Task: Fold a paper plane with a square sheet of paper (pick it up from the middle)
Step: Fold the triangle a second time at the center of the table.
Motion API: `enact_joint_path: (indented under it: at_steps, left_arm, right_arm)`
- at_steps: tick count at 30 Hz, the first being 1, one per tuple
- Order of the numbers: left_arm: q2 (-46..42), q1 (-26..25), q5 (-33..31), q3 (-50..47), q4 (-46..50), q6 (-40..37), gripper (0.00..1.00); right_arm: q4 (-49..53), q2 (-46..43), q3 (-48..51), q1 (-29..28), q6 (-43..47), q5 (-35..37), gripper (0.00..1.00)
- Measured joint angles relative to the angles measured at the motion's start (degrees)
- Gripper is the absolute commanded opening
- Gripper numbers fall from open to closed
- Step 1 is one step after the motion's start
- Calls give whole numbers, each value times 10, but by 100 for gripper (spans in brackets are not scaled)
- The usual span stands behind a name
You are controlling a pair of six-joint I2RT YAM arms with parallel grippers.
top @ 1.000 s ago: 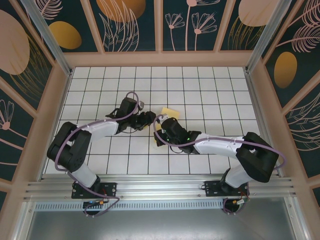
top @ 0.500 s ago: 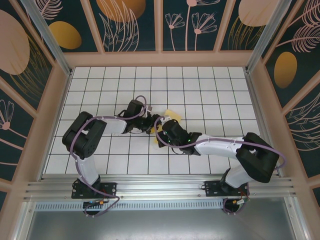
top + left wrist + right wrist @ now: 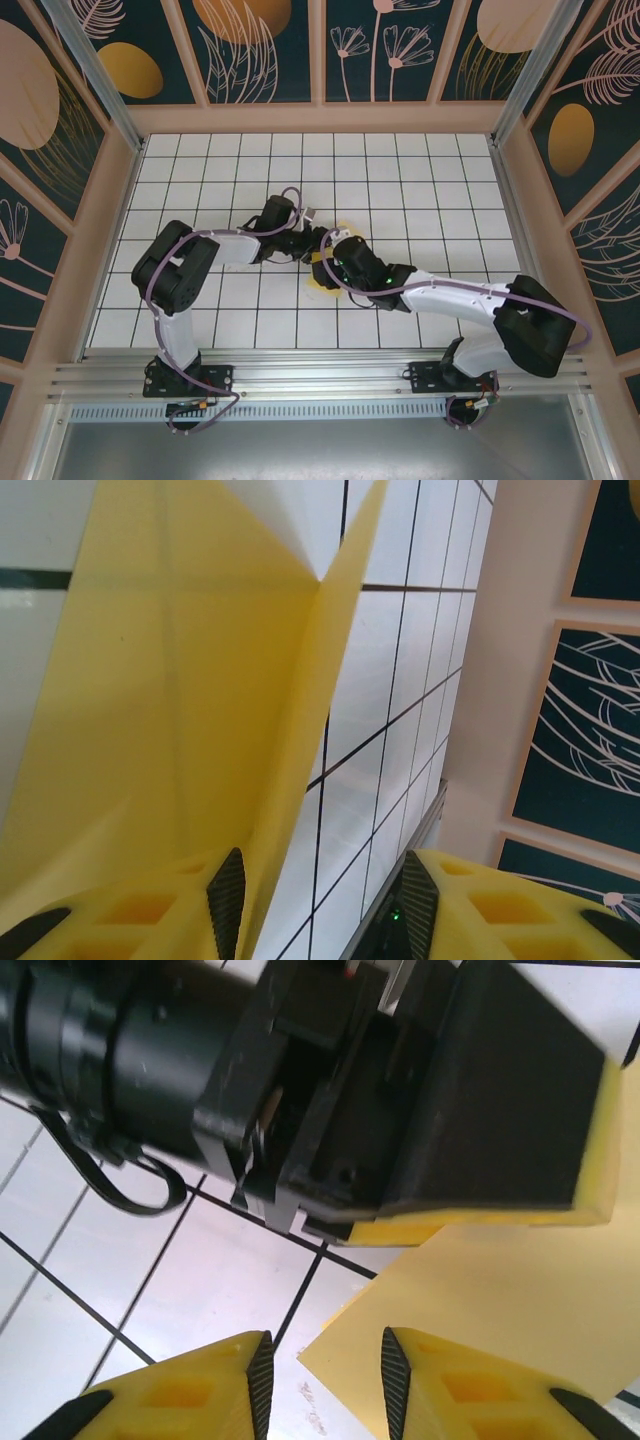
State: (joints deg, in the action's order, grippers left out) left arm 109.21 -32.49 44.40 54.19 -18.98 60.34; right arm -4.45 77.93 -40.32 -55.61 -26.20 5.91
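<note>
Yellow paper [image 3: 180, 730] (creased), standing within left tool [image 3: 322, 865]

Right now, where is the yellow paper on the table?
In the top view the yellow paper lies near the middle of the table, between the left gripper and the right gripper, which cover most of it.

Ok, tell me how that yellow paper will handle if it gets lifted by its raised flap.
The yellow paper looks thin, a grid line showing through, so it probably flops. Its creases likely stiffen it along the fold. On the glossy tiles it may slide when pushed.
</note>
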Motion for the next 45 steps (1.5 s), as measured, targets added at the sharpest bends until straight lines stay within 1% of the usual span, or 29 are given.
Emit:
enact_joint_path:
  at_steps: [6,7,9,11,14,16,19,24,29,36,39,40,45]
  left_arm:
    - [2,-5,7,0,0,0,47]
    - [2,-5,8,0,0,0,47]
    - [2,-5,10,0,0,0,47]
    - [2,-5,14,0,1,0,46]
    - [2,-5,17,0,1,0,45]
    - [2,-5,17,0,1,0,45]
    - [2,-5,19,0,2,0,44]
    - [1,-5,16,1,13,0,44]
    - [1,-5,16,13,27,-1,44]
    - [1,-5,16,18,32,-1,44]
    - [2,-5,16,21,35,-1,44]
    - [2,-5,15,21,37,-1,44]
    - [2,-5,14,23,41,-2,44]
  right_arm:
    - [26,-8,0,5,-20,-11,45]
    - [29,-7,0,2,-23,-13,46]
    - [39,2,-2,-7,-31,-12,53]
    - [56,19,-11,-20,-36,-6,54]
    - [88,59,-41,-44,-43,21,58]
    - [111,87,-68,-59,-47,45,65]
    - [141,129,-112,-80,-57,90,67]
    - [189,188,-167,-105,-76,169,63]
    - [226,212,-195,-118,-103,238,53]
    - [240,214,-194,-120,-117,270,49]
    - [240,214,-194,-120,-119,273,44]
    - [240,214,-193,-120,-119,274,40]
    - [239,214,-189,-123,-121,283,30]
